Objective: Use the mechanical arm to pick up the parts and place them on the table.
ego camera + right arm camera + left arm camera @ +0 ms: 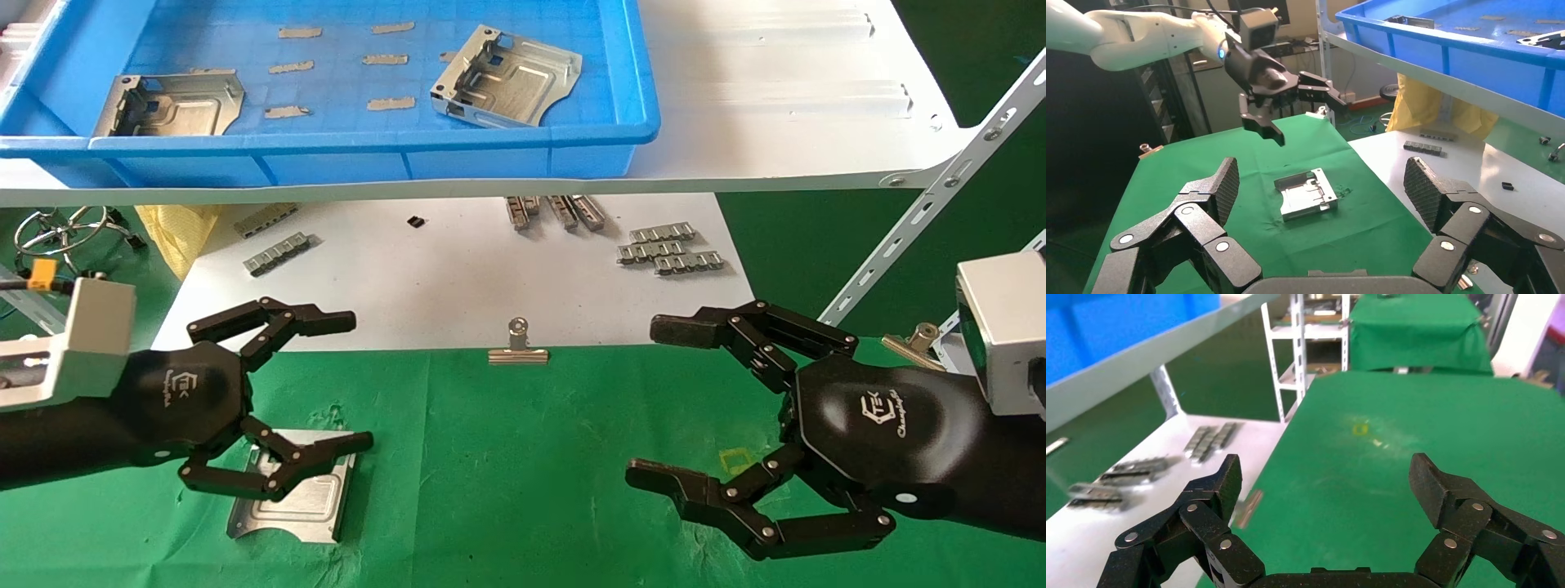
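One silver bracket [290,498] lies flat on the green table [523,474] at the front left; it also shows in the right wrist view [1306,195]. My left gripper [353,381] is open and empty, hovering above that bracket without touching it; the right wrist view shows it [1309,116] raised clear of the cloth. My right gripper [650,400] is open and empty over bare green cloth at the right. Two more brackets [176,102] [507,77] lie in the blue bin [368,143] on the shelf. Both wrist views show each gripper's own fingers [1223,484] [1220,184] spread wide, nothing between.
The white shelf board [776,122] overhangs the back, held by a slotted strut [932,204]. A white sheet [458,278] carries grey ridged strips [670,249]. A binder clip [518,347] holds the green cloth's back edge. A yellow bag [176,233] lies at the left.
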Available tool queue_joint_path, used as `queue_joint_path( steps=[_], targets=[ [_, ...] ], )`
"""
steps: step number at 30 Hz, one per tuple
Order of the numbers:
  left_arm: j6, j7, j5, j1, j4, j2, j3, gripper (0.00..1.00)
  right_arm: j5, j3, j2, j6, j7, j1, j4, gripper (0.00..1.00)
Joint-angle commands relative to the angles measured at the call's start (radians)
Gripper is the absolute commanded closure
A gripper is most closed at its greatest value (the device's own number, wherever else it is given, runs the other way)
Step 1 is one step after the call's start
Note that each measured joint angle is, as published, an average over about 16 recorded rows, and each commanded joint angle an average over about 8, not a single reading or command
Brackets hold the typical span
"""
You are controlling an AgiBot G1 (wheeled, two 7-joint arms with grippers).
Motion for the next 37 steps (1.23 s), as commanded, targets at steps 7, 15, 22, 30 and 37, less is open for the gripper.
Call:
queue_joint_path(
  steps=[7, 15, 22, 30, 37],
  targets=[
    [-0.015, -0.119, -0.035, 0.067, -0.152, -0.027, -0.068, 0.00, 0.000, 0.000, 0.000, 0.000, 0.000, 0.000, 0.000, 0.00],
    [-0.029, -0.238, -0.070, 0.135, -0.304, -0.054, -0.135, 0.00, 0.000, 0.000, 0.000, 0.000, 0.000, 0.000, 0.000, 0.00],
    [-0.040, -0.326, -0.096, 0.185, -0.419, -0.075, -0.186, 0.00, 0.000, 0.000, 0.000, 0.000, 0.000, 0.000, 0.000, 0.00],
    [-0.044, -0.348, -0.108, 0.204, -0.459, -0.083, -0.205, 0.00, 0.000, 0.000, 0.000, 0.000, 0.000, 0.000, 0.000, 0.00],
    [-0.044, -0.342, -0.105, 0.199, -0.446, -0.081, -0.200, 0.00, 0.000, 0.000, 0.000, 0.000, 0.000, 0.000, 0.000, 0.00]
  ],
)
